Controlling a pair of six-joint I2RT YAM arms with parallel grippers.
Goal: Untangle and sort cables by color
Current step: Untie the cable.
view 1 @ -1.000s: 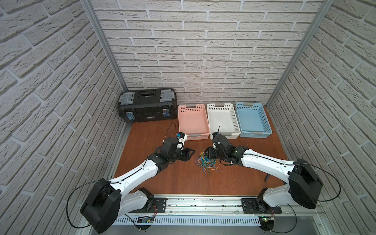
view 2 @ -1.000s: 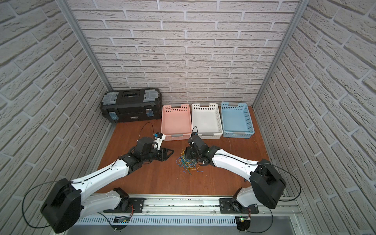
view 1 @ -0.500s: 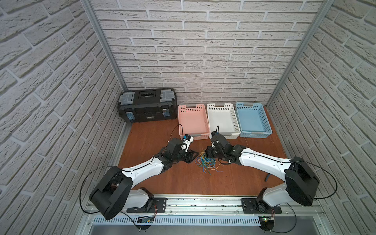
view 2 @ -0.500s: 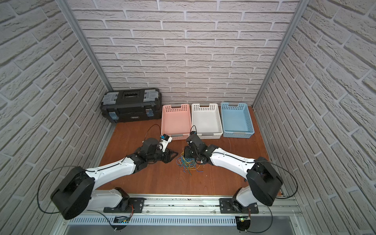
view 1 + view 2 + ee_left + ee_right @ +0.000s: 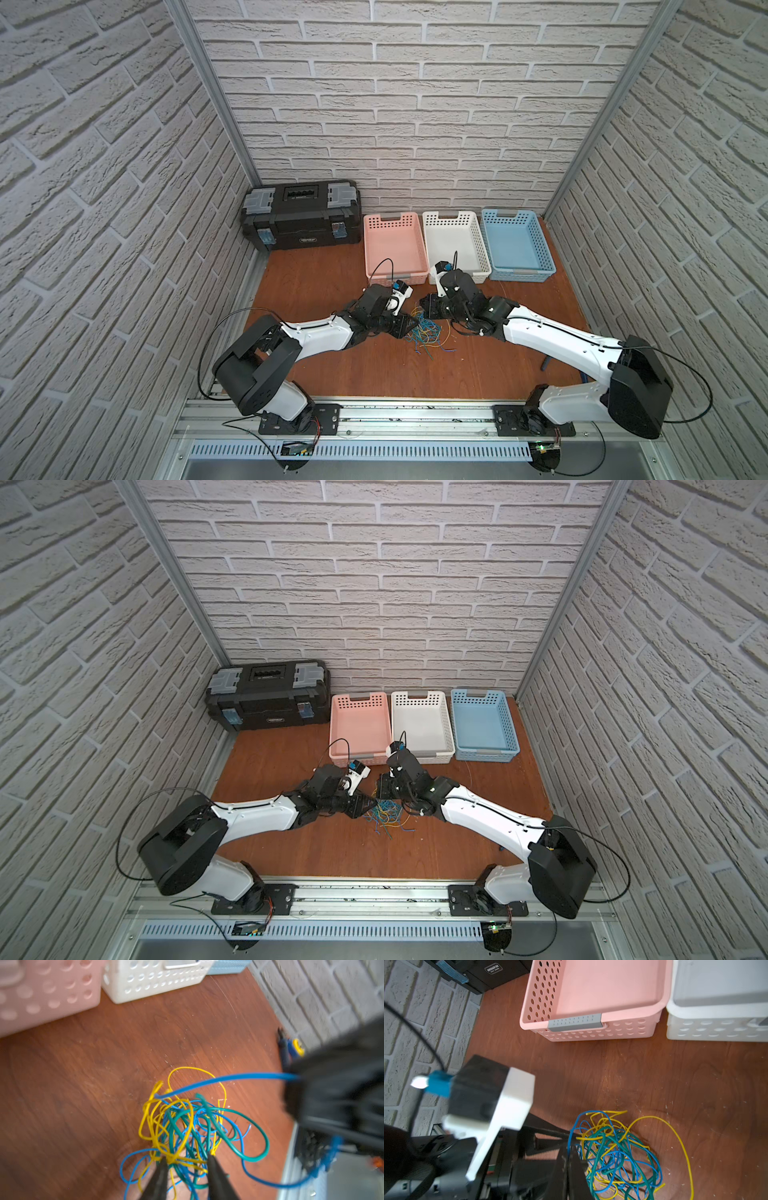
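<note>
The cables (image 5: 424,334) lie tangled on the table (image 5: 324,286), near the pink basket (image 5: 395,277). Your right gripper (image 5: 571,1152) is clamped on a blue cable (image 5: 228,1078). Your left gripper (image 5: 186,1158) straddles several strands (jaws narrowly apart; you cannot tell whether they pinch).
</note>
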